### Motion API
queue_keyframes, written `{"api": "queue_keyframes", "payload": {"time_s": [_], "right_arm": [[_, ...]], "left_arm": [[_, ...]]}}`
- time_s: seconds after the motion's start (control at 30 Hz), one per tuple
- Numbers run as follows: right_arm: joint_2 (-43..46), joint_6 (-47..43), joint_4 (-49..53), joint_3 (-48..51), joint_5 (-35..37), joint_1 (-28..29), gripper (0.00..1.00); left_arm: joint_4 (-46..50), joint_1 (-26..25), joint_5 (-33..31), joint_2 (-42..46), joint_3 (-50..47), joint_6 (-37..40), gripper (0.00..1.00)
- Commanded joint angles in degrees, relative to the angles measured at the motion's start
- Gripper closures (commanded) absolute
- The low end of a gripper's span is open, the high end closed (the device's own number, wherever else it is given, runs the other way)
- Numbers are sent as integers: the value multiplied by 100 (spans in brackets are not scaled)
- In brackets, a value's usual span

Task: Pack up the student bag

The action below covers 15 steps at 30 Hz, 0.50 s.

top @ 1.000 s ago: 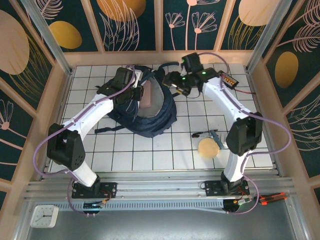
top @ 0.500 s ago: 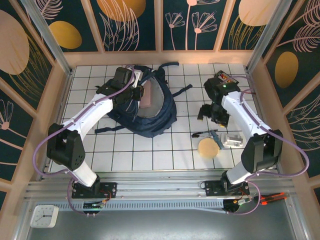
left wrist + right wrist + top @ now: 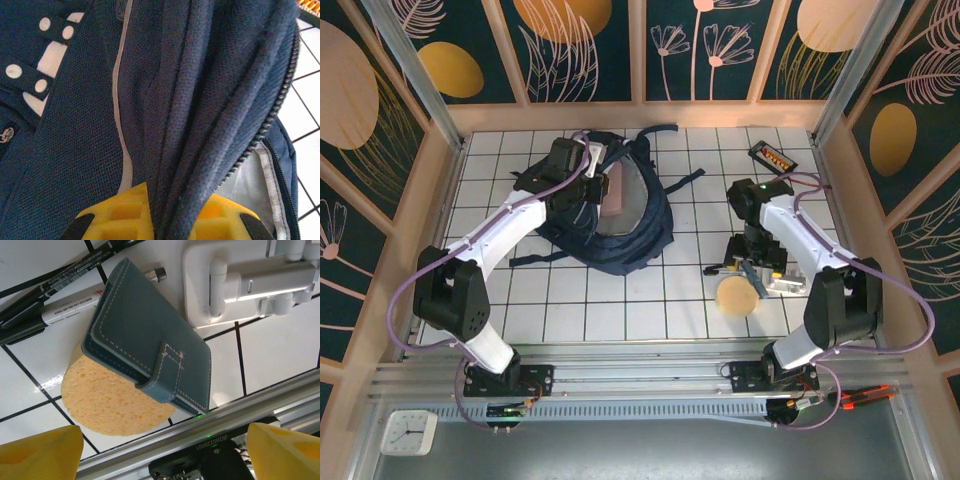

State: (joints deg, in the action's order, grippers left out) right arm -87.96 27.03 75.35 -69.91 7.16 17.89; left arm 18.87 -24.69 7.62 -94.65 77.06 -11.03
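The right end effector [image 3: 165, 452] has its two yellow fingers [image 3: 40, 452] wide apart and holds nothing; it hangs over the wallet [image 3: 150, 345]. The wallet lies half on a round sponge [image 3: 107, 402], so it sits tilted. I think it could slip away, or the sponge could get picked up too, if the fingers close crooked. One of the pens [image 3: 55, 297] pokes out from under the wallet and might roll off if bumped. The left end effector [image 3: 165, 222] is clamped tight on a fold of the bag [image 3: 210, 100], just beside the zip [image 3: 272, 115]. If that cloth slides out, I think the bag's mouth would flop shut and nothing could go in. The bag lies at the back left of the worktop [image 3: 620, 305], well apart from the wallet
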Motion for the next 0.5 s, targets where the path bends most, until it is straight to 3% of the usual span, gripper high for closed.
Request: {"api": "queue_keyframes", "payload": {"time_s": [0.0, 0.47], "right_arm": [[-297, -278, -194, 58, 144, 39, 15], [-1086, -723, -1013, 223, -56, -248, 39]], "left_arm": [[-806, -10, 240, 272, -32, -99, 100], [-850, -3, 121, 316, -180, -40, 100]]}}
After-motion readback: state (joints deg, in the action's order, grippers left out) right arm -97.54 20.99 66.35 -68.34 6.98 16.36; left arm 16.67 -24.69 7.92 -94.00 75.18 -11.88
